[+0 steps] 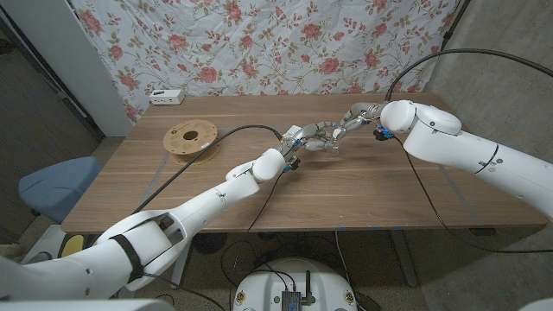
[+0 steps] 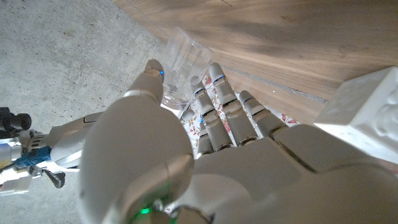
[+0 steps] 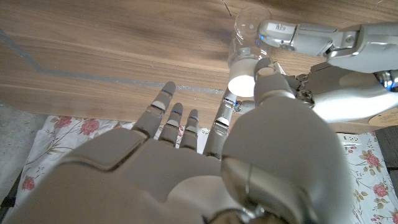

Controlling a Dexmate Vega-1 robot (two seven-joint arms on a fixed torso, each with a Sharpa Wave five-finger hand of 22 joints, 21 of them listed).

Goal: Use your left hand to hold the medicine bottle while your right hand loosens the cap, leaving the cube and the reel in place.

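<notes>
The medicine bottle (image 2: 185, 59) is clear plastic with a white cap (image 3: 244, 76). It lies between the two hands over the middle of the table. My left hand (image 1: 292, 147) grips the bottle's body between thumb and fingers; it is also seen as the hand (image 3: 345, 87) on the right in the right wrist view. My right hand (image 1: 344, 126) reaches in from the right and is closing its thumb and one finger on the cap, with its other fingers spread. The wooden reel (image 1: 191, 138) lies flat on the table's left part, well away from both hands.
A small white device (image 1: 164, 96) sits at the table's (image 1: 363, 190) far left corner. A black cable (image 1: 233, 131) runs across the table from the left arm towards the hands. A floral cloth hangs behind the table. A blue seat (image 1: 52, 183) stands left of it.
</notes>
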